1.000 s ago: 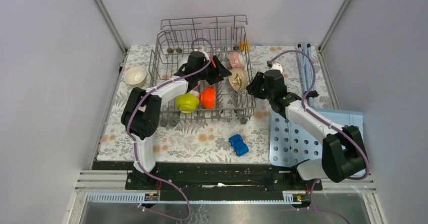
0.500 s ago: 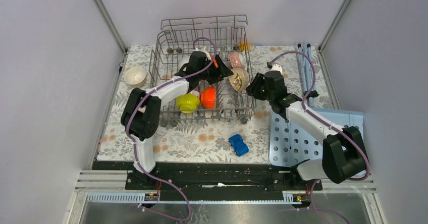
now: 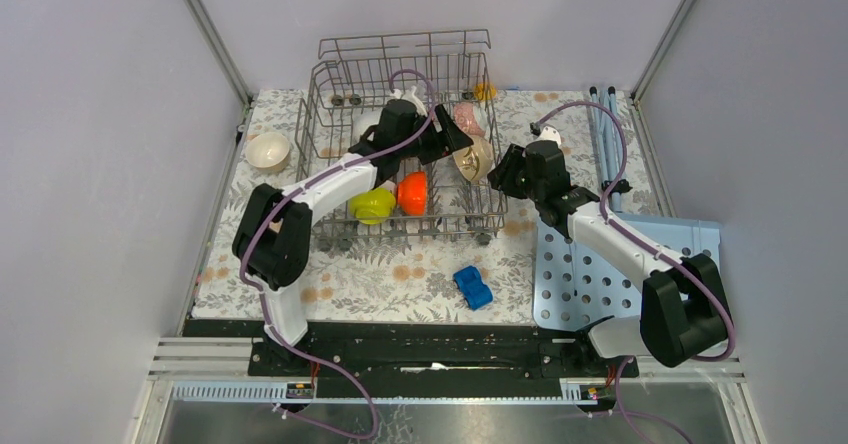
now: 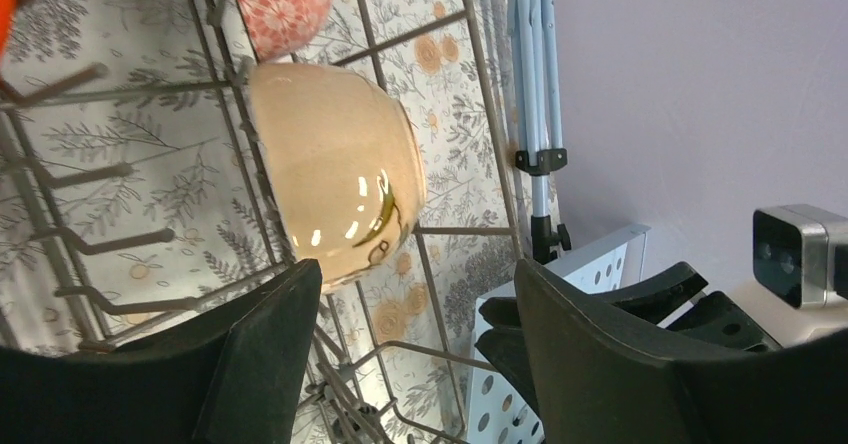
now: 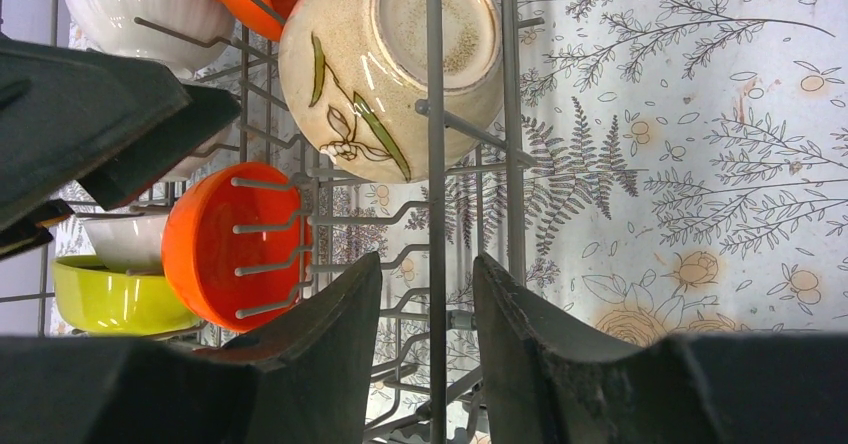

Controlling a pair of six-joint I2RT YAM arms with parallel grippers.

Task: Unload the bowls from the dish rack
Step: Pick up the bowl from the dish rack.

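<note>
You're mid-unload: one cream bowl (image 3: 268, 150) sits out on the desk (image 3: 400, 276), well to the left of your left claw (image 4: 418, 274), and the rack (image 3: 405, 62) holds the rest. The step in hand looks like the reach for the beige bowl (image 4: 335, 189). It stands on edge among the tines just ahead of the left claw, off toward its left finger. That claw gapes wide and holds nothing; whether the finger touches the bowl, I cannot tell. Next you'd need to centre the gap on the bowl, close, then lift it clear of the tines. Your right claw (image 5: 428, 264) waits outside the rack, jaws part open, empty, a rack wire lined up with the gap and the same bowl just ahead beyond it.
</note>
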